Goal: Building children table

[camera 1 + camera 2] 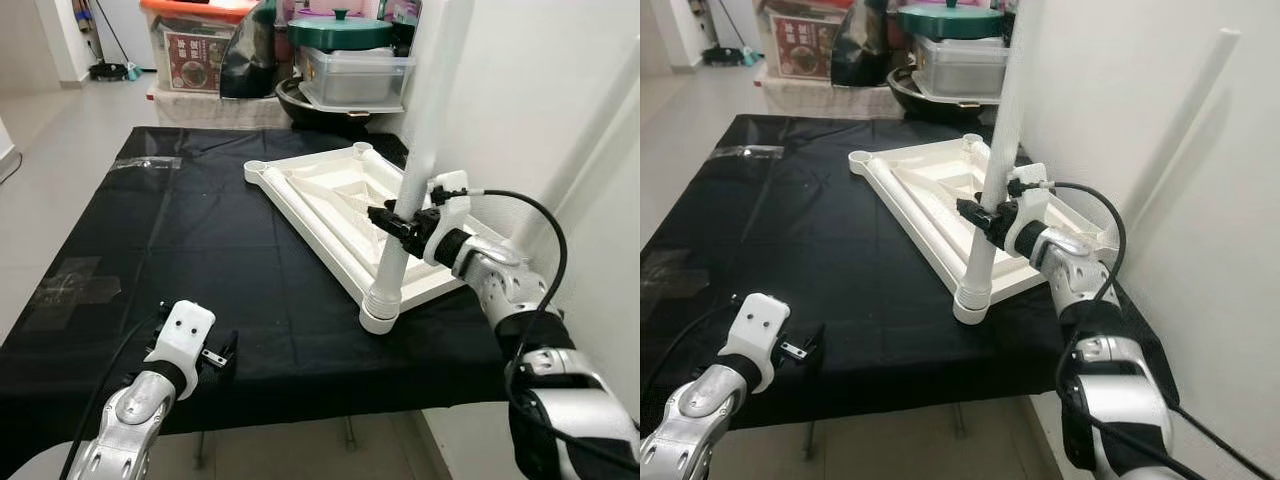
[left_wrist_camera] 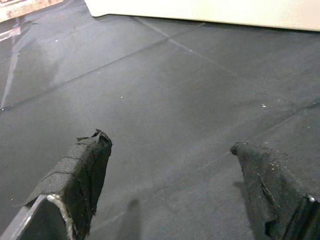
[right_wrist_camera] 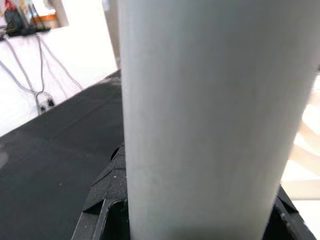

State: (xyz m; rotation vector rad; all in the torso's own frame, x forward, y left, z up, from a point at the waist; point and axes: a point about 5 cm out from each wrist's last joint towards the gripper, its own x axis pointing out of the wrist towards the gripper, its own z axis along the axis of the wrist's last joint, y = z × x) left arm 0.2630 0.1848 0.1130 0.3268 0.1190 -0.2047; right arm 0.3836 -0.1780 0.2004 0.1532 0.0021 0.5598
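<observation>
right gripper (image 1: 392, 222) clamped on upright white leg (image 1: 420, 160) seated in tabletop (image 1: 330, 200) near corner; left gripper (image 2: 170, 170) open, empty, over black cloth (image 1: 200, 260).

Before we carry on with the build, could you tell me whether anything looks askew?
The white leg held by the right gripper leans slightly in its corner socket of the upturned tabletop. Nothing else stands out.

At centre frame a white tabletop (image 1: 330, 200) lies upside down on a black cloth (image 1: 200, 250). A white leg (image 1: 425, 130) stands upright in its nearest corner socket, gripped by the right gripper (image 1: 392, 222). The left gripper (image 1: 222, 355) hovers lower left, over the cloth.
</observation>
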